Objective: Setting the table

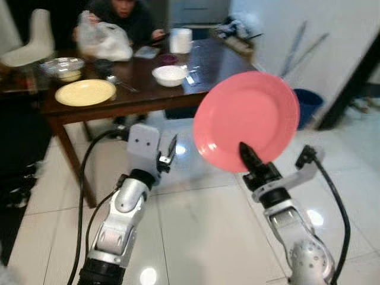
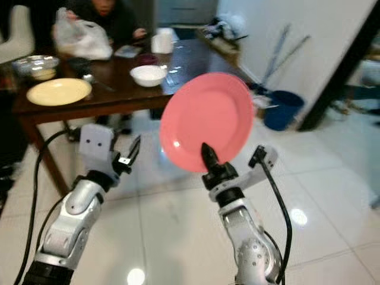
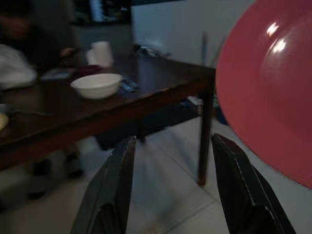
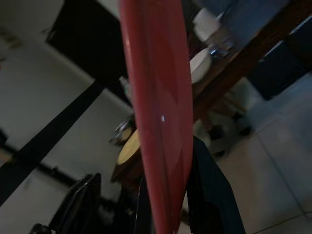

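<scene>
My right gripper (image 1: 248, 155) is shut on the lower rim of a pink plate (image 1: 246, 120), held up on edge over the tiled floor in front of a dark wooden table (image 1: 208, 65). In the right wrist view the pink plate (image 4: 158, 107) stands edge-on between the fingers (image 4: 209, 190). My left gripper (image 1: 169, 151) hangs open and holds nothing, raised to the plate's left. On the table lie a yellow plate (image 1: 85, 92), a white bowl (image 1: 170, 75) and a glass bowl (image 1: 62, 66). The left wrist view looks past its open fingers (image 3: 117, 185) at the table edge and the white bowl (image 3: 96, 85).
A person (image 1: 122, 15) sits at the far side of the table beside a white plastic bag (image 1: 105, 40) and a white cup (image 1: 180, 40). A blue bin (image 1: 307, 105) and long poles lean at the right wall. A white chair (image 1: 32, 41) stands at the far left.
</scene>
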`<state>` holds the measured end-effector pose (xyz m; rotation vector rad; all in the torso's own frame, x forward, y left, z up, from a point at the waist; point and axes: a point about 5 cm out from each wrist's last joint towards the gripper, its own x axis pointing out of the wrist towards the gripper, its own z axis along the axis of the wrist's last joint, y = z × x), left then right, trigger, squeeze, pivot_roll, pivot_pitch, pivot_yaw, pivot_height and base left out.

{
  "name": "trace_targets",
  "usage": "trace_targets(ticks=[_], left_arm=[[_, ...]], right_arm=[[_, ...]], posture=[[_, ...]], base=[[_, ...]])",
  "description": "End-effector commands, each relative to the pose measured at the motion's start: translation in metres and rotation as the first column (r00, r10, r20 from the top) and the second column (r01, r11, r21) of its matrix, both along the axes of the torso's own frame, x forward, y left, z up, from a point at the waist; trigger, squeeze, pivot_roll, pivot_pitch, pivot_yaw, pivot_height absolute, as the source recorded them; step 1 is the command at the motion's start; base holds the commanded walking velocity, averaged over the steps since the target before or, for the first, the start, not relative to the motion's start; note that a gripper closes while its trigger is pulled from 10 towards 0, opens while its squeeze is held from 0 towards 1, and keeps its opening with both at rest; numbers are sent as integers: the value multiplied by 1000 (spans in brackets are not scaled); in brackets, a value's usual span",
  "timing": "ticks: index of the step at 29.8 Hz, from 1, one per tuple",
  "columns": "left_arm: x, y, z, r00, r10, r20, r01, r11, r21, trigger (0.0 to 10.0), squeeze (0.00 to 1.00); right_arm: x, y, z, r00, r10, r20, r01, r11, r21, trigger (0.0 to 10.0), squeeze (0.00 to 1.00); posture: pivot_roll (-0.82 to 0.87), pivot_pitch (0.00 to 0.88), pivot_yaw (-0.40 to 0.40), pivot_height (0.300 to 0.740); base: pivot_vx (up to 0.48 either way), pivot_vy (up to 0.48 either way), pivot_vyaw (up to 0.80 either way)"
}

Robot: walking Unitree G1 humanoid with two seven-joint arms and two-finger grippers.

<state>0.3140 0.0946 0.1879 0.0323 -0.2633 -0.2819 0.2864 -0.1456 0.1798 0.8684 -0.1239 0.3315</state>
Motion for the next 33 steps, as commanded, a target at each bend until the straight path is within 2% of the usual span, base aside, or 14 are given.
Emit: trace_targets(ticks=[1, 33], left_arm=[[-1, -4, -3, 1000, -17, -11, 17, 1000, 10, 10000, 0], [0, -7, -4, 999, -30, -15, 30, 1000, 4, 10000, 0]], right_arm=[[-1, -4, 1, 1000, -12, 1, 12, 1000, -4, 10000, 0], [-3, -7, 3, 1000, -24, 2, 24, 1000, -3, 10000, 0]], posture=[[-112, 0, 61, 740], [-121, 0, 64, 740]], base=[[472, 0, -738], [473, 0, -734]])
